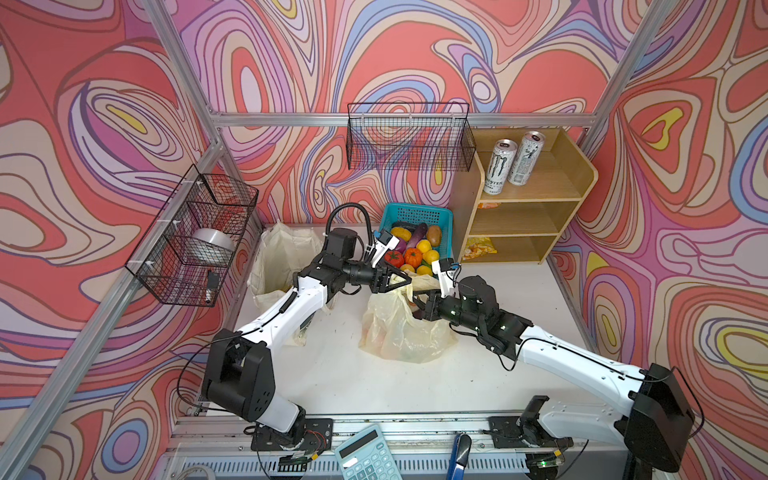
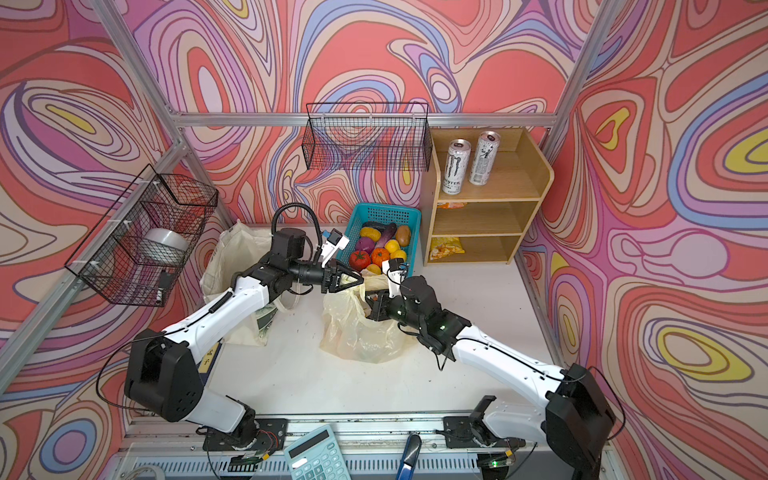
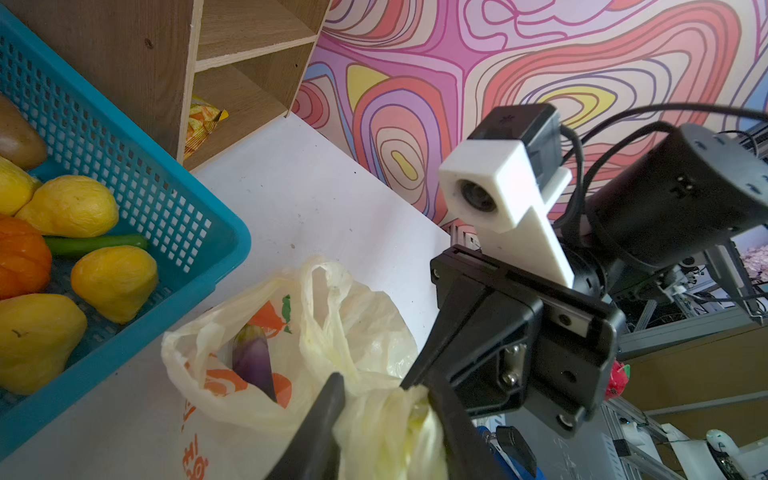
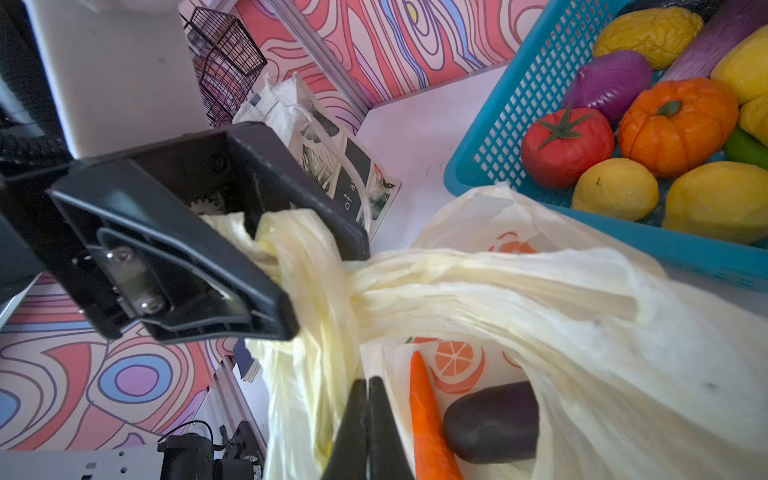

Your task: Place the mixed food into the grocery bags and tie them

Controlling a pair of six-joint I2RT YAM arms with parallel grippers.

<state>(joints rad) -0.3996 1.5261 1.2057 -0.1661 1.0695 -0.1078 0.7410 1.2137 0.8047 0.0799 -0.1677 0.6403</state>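
Left claw [image 4: 320,286] is clamped on a roped-up handle of the plastic bag [image 1: 399,332], with the pale yellow film bunched thick between its jaws. Right claw [image 4: 366,388] is pressed together hard against the neighbouring strand, and I cannot tell whether any film is nipped between its tips. The two claws meet just below centre in both top views, over the mouth of the bag, where one strand crosses the other. The bag slumps on the tabletop [image 1: 353,386] at mid-frame, just beside the near rim of the basket [image 1: 415,212]. Inside it a carrot [image 4: 428,415] and an eggplant [image 4: 492,424] lie side by side. The basket, above centre, holds a tomato [image 4: 565,145], lemons [image 4: 615,189] and more toy produce, so packing looks only part done, and this seems to be the tying step for this bag. The cloth bag [image 1: 276,257] stands open left of centre, behind the left arm. A snack packet [image 1: 478,247] lies on the lowest level of the shelf [image 1: 573,166] at upper right. The film looks thin, slick and floppy, so it would likely slide through smooth jaws and stretch or tear if jerked. It is best held where it is gathered into a rope near the handle's root, never on a single layer. The contents seem light, so the whole bag may drag when pulled. The glossy, rounded produce is best gripped across its narrow middle.
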